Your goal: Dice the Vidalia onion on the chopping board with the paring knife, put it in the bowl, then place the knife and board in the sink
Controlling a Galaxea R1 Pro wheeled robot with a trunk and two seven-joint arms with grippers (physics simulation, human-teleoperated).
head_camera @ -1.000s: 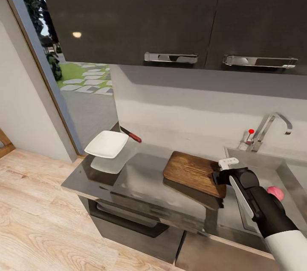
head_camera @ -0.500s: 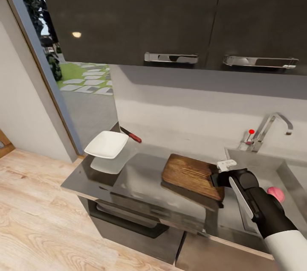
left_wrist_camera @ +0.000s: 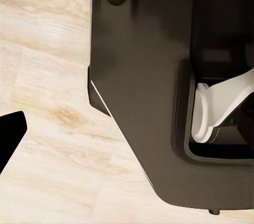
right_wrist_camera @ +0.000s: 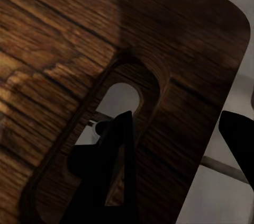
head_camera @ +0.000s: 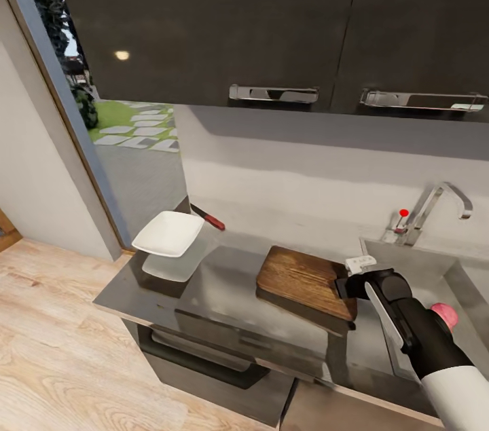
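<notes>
The dark-brown chopping board (head_camera: 302,278) hangs just above the grey countertop (head_camera: 224,288), casting a shadow under it. My right gripper (head_camera: 353,273) is shut on its slotted end. In the right wrist view one finger (right_wrist_camera: 108,171) pokes through the slot handle of the chopping board (right_wrist_camera: 58,60) and the other sits beyond the board's edge. A pink-tinted Vidalia onion (head_camera: 443,314) lies in the sink (head_camera: 468,278). The white bowl (head_camera: 168,233) stands at the counter's left end, with the red-handled paring knife (head_camera: 208,216) behind it. One dark fingertip (left_wrist_camera: 10,134) of my left gripper hangs over the floor.
The steel faucet (head_camera: 438,203) and red knob (head_camera: 404,212) stand behind the sink. Dark upper cabinets (head_camera: 272,17) hang low over the counter. An open doorway (head_camera: 129,139) is at the left. My own dark base (left_wrist_camera: 159,91) lies under the left wrist.
The right gripper still holds the board's slotted end slightly off the counter, and a shadow still shows beneath it. The head view has shifted a little.
</notes>
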